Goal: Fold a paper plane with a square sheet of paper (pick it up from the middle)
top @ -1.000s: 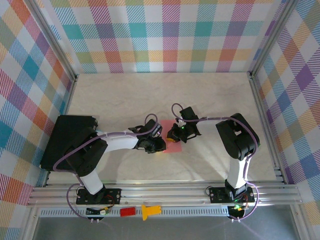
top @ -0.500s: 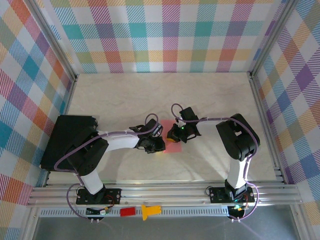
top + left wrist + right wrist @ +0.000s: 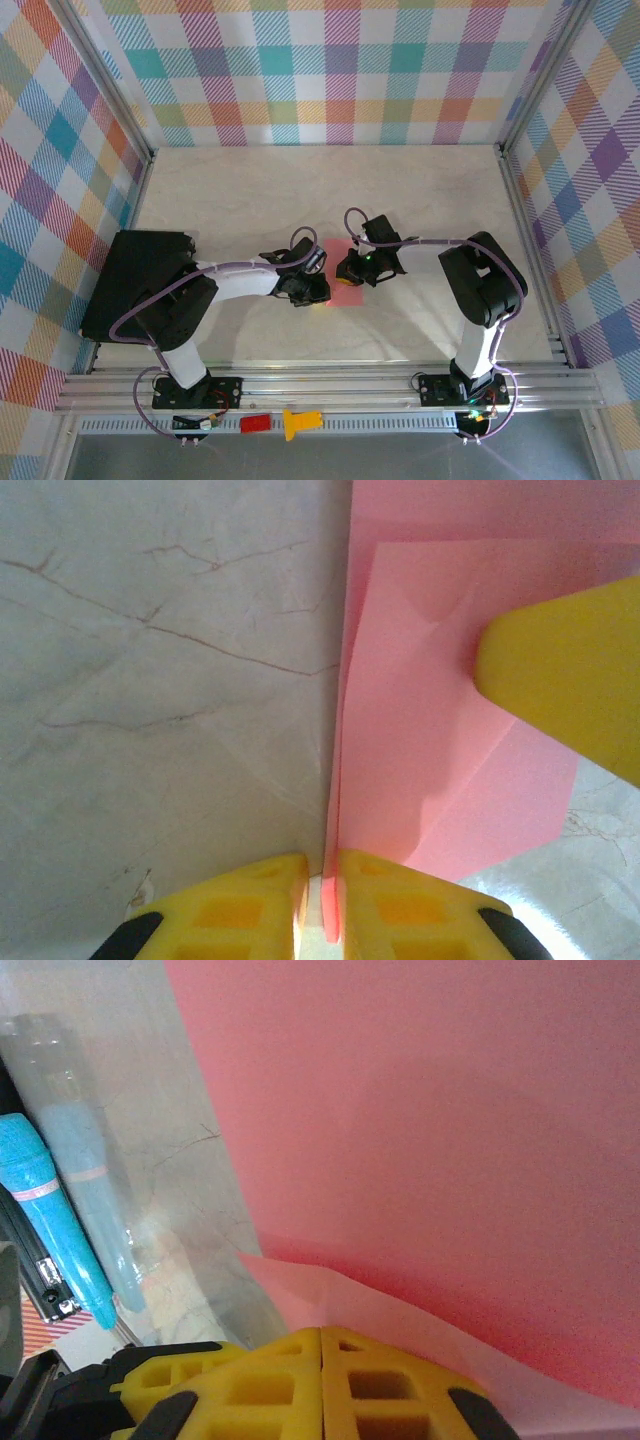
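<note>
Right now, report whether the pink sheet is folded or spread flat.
Folded: in the left wrist view one layer of the pink sheet lies over another, and the left tool pinches its edge.

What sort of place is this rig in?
Probably a lab test cell, not a home: plaid-printed backdrop walls, an aluminium extrusion frame and a marble-look tabletop boxed in on three sides.

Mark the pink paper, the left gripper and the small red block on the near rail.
pink paper (image 3: 430, 730), left wrist view, on the flat of the folded upper layer.
left gripper (image 3: 322, 865), left wrist view, midway between its yellow fingertips.
small red block (image 3: 256, 423), top external view, on its top face.
</note>
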